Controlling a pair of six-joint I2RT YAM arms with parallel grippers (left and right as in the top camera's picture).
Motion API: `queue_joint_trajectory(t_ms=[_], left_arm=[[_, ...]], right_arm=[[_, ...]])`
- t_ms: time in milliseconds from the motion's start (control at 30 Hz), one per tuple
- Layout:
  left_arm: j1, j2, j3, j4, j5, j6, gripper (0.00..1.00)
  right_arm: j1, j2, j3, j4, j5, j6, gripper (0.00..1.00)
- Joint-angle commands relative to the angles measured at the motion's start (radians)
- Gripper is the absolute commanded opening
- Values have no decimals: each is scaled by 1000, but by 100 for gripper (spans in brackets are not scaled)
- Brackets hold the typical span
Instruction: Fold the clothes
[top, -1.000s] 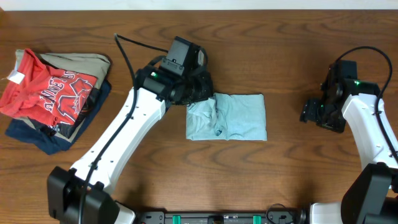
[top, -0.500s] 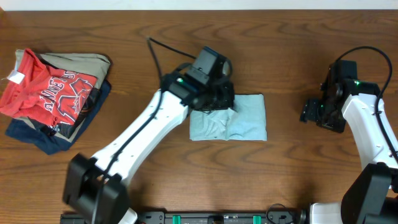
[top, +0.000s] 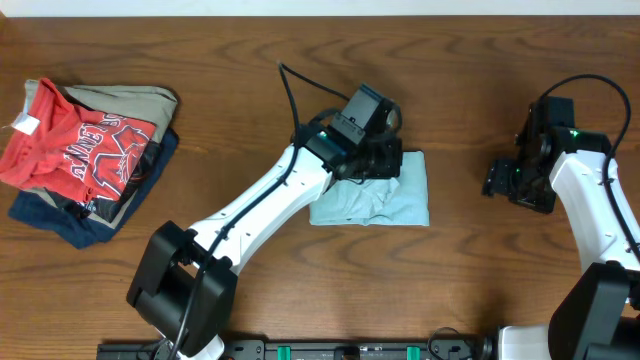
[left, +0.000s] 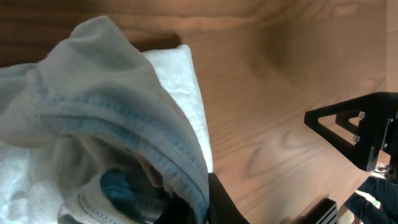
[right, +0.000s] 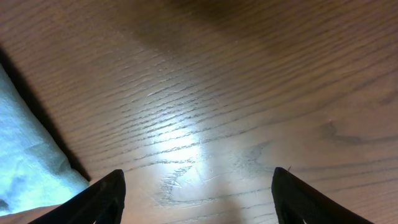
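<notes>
Though bunched, T-shirt (top: 405, 195) lengthwise left-to-right.

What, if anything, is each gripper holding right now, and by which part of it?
The left gripper grips the pale blue T-shirt by a stitched hem edge, bunched in its grip. The right gripper is open above the table, holding nothing.

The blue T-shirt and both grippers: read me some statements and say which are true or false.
The left gripper holds a bunched fold of the pale blue T-shirt. True.
The right gripper is clamped on a sleeve. False: it is open and empty over the table.
The red shirt tops a pile apart from the T-shirt. True.
The T-shirt lies spread flat, sleeves out. False: it is folded small.
</notes>
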Motion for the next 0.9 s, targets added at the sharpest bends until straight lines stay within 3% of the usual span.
queue_joint_trajectory(t_ms=[0, 67, 167, 200, 267, 433, 667, 867], left_arm=[[-12, 13, 25, 8, -21, -5, 6], [-23, 27, 25, 24, -20, -5, 10], [-49, 46, 25, 64, -7, -5, 26], [-59, 51, 25, 82, 5, -4, 33], [-81, 57, 25, 121, 23, 12, 59], [-50, 21, 25, 97, 22, 173, 59], [163, -82, 25, -153, -12, 240, 59], [347, -78, -1, -349, -85, 240, 60]], right_arm=[[-8, -8, 6, 0, -5, -10, 73], [-8, -8, 6, 0, -5, -10, 73], [-8, -8, 6, 0, -5, -10, 73], [-8, -8, 6, 1, -5, -10, 73], [-8, -8, 6, 8, -18, -10, 74], [-8, -8, 6, 15, -142, -76, 76], [11, -8, 6, 27, -605, -294, 74], [159, -6, 3, 85, -641, -294, 74]])
